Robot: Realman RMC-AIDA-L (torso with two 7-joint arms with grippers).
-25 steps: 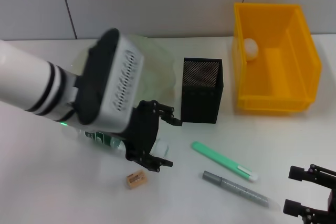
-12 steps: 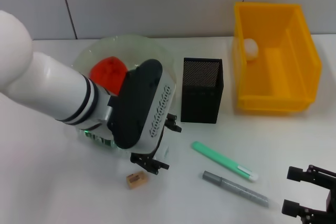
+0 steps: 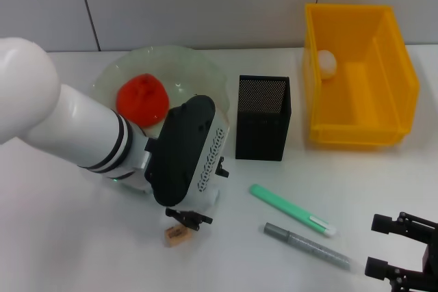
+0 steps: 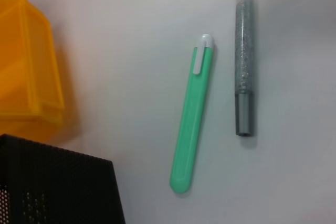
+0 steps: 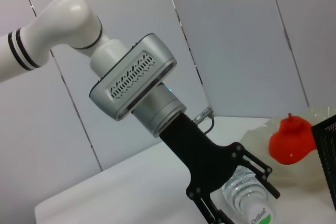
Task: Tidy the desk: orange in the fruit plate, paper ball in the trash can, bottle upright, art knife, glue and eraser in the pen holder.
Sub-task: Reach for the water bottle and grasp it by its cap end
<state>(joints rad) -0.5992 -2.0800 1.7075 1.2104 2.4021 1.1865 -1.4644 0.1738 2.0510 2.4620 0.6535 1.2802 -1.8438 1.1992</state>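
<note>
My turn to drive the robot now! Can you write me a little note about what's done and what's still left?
Left gripper: open, its fingers either side of the lying bottle, not yet closed.
Right gripper: open, parked at the near right.
Done: orange in the fruit plate; paper ball in the trash can.
Left: stand the bottle up; put the eraser, the green stick and the grey stick in the pen holder. All three lie on the desk.

A lab-like test bench: bare white table, grey panelled wall.
</note>
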